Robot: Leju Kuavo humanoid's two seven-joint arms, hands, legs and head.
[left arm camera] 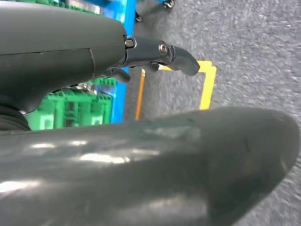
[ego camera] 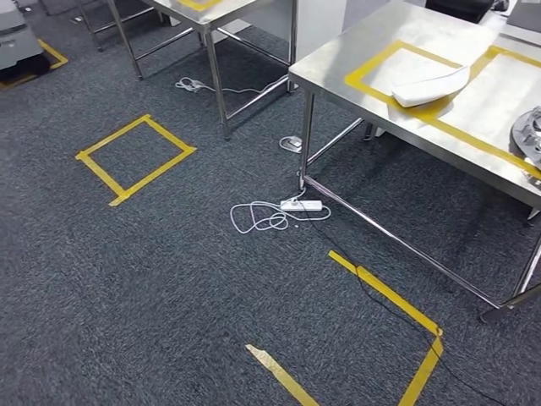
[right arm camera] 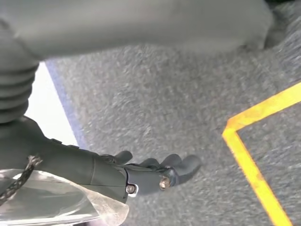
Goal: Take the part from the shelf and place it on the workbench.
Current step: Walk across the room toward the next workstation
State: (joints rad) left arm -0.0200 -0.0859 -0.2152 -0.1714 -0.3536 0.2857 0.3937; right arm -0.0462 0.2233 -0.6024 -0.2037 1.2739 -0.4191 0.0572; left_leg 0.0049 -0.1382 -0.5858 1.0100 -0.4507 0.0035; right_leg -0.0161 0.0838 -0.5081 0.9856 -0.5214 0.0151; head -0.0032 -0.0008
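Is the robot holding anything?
Left hand: nothing. A pale shiny thing lies against the right hand; whether its fingers grip it cannot be told.

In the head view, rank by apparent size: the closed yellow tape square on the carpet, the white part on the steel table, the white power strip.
1. Yellow tape square
2. White part
3. Power strip

Distances from the camera differ, so true sizes are uncertain.

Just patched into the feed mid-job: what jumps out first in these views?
The steel workbench on the right, with a white curved part lying across its yellow tape outline. On the dark carpet beside its leg sits a white power strip with coiled cable, between yellow floor squares. In the left wrist view, the left hand hangs near green bins on a blue shelf.
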